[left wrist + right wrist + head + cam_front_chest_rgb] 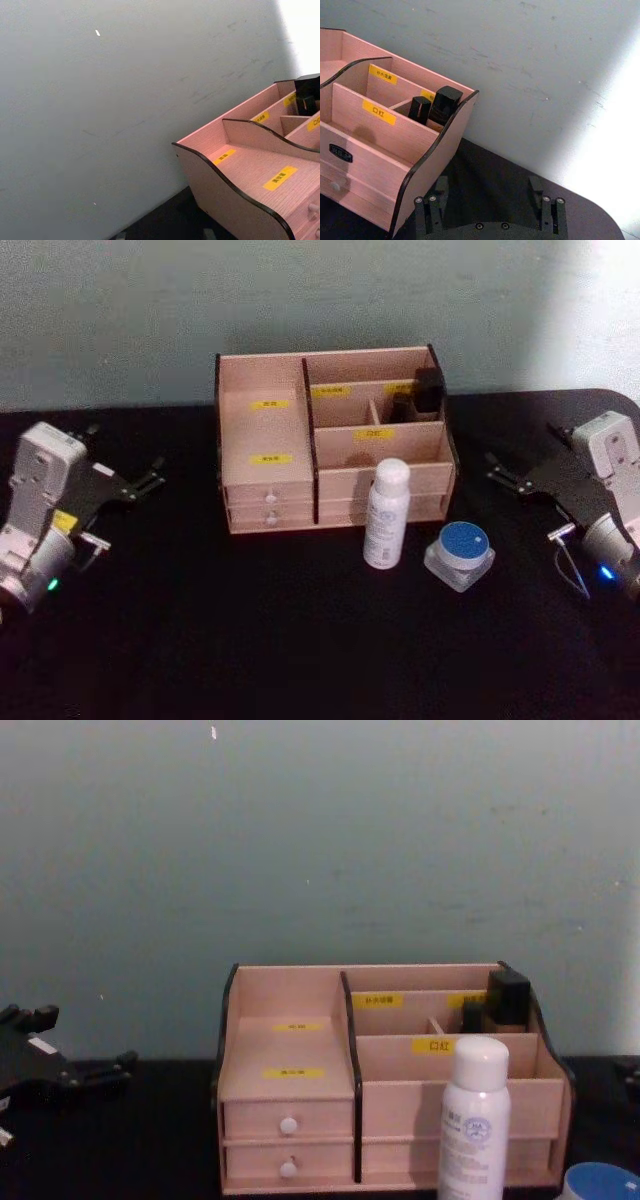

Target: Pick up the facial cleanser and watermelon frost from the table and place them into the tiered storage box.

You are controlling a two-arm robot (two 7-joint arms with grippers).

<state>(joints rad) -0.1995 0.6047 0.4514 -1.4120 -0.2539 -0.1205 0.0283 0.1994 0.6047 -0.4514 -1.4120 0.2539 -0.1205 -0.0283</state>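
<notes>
Left tool (155,472): fingers spread, empty, at 9 o'clock of the box (240,440), well apart. Box: pale pink wood, black edges, stepped bins. Cleanser (386,512): smooth white cylinder, long axis upright, on the worktop (250,640) just before the box's right half. Frost (459,552): squat glass jar, flat blue lid, at the cleanser's 4 o'clock. Right tool (495,468): spread, empty; both lie at its 7–8 o'clock. I judge my right arm nearer.

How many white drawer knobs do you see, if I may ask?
2: the upper knob and lower knob, both on the organizer's left side; the bottle may hide more.
</notes>
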